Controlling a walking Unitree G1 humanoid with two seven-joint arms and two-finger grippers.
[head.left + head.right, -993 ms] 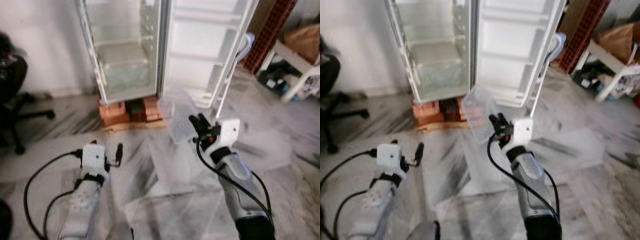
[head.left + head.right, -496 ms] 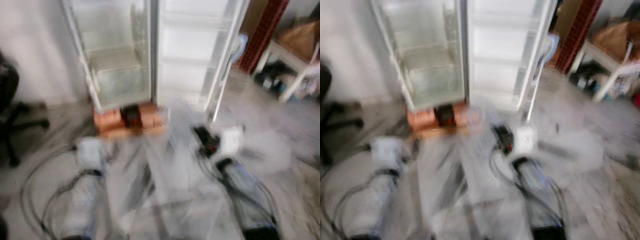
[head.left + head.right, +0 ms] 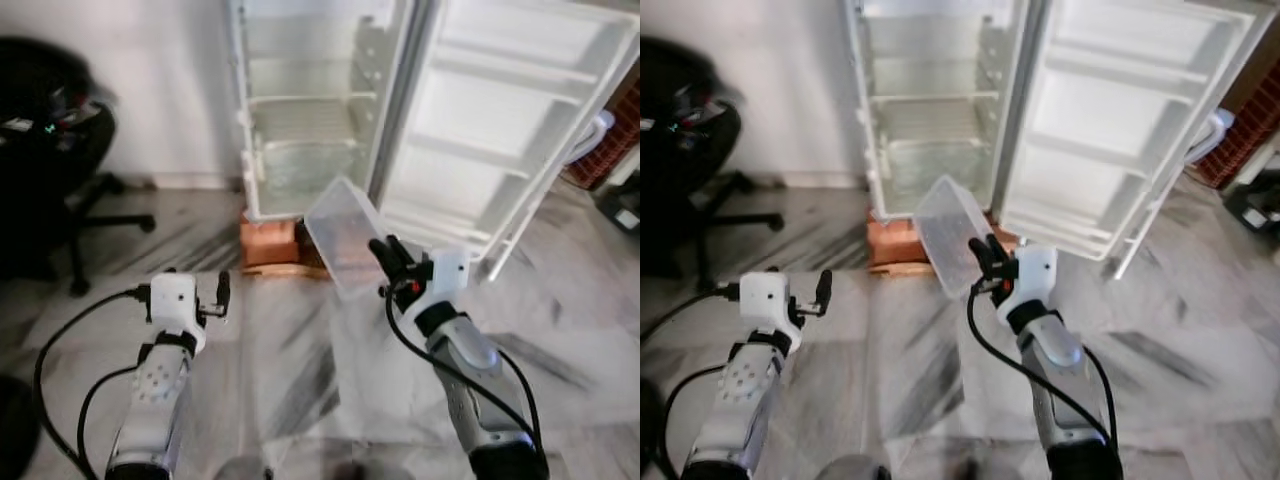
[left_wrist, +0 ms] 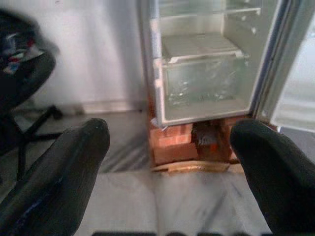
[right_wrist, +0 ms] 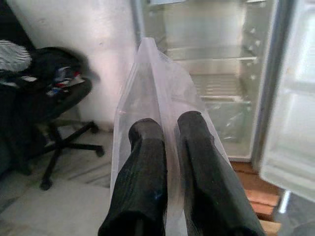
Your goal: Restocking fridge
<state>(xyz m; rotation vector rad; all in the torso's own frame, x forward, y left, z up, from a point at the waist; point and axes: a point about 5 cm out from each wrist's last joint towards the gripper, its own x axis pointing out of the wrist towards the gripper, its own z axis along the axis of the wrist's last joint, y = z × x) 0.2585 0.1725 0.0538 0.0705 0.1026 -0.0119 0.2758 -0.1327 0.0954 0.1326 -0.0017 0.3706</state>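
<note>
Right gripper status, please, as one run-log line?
right gripper: shut on clear bin | fridge: door open | left gripper: open, idle

Head stereo pair looked forward and down from standing height at the open fridge (image 3: 310, 110), some way off. Both wrist cameras faced the same fridge interior, lower and nearer; brick base (image 4: 189, 142) shared.

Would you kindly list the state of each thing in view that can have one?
Fridge: open, shelves bare, raised on bricks.
Door: swung wide, racks bare.
Drawer: pushed in.
Bin: clear, held up, tilted.
Right end effector: shut on bin.
Left end effector: open, holding nothing.
Chair: upright, piled with dark items.
</note>
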